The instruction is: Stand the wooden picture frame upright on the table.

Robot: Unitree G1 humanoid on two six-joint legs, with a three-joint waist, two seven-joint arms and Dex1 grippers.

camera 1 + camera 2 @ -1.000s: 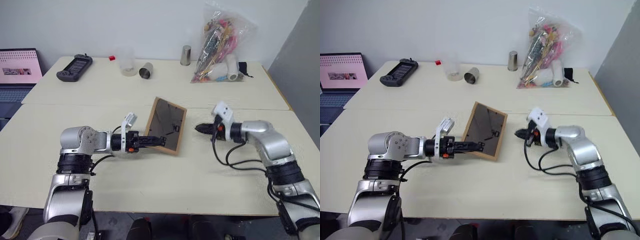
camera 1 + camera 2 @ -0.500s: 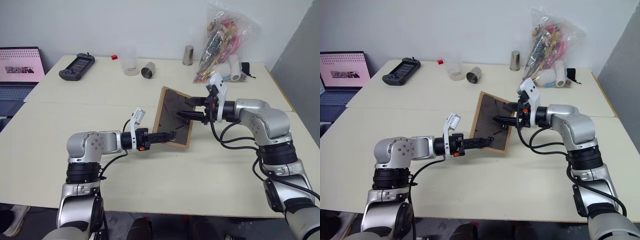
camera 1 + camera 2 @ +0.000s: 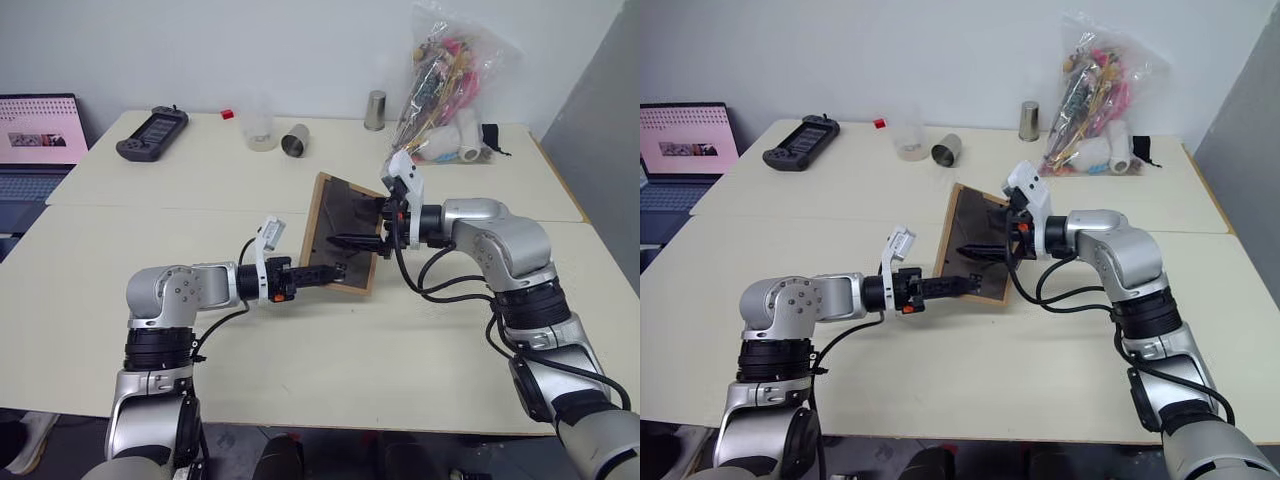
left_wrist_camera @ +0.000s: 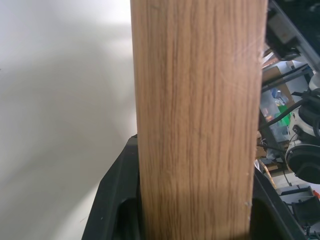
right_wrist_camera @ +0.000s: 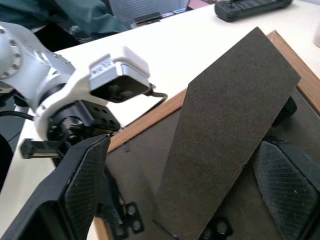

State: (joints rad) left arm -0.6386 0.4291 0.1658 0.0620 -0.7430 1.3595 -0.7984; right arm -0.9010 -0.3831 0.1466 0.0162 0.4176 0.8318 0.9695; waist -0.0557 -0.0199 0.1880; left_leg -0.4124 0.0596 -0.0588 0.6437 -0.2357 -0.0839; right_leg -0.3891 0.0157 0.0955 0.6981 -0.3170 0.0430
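Large cream flat table w/ rounded corners fills the foreground; a second like it butts against its far edge.

Near the middle of the front table, the small rectangular light-wood picture frame is lifted, tilted steeply, dark grey back facing up toward the robot. Its lower edge looks close to the tabletop; can't tell if it touches.

Left gripper reaches in from the left, two black fingers clamped on the frame's lower wooden edge; in the left wrist view the wood bar sits squarely between both fingers.

Right gripper comes in from the right at the frame's back, fingers spread wide, grasping nothing. In the right wrist view the dark grey fold-out stand angles out from the back, btwn the two parted fingers.

Far table: clear plastic bag of mixed colourful items at right, small metal cup upright, metal cup on its side, clear tub, black handheld controller. Open laptop w/ pink screen at far left.
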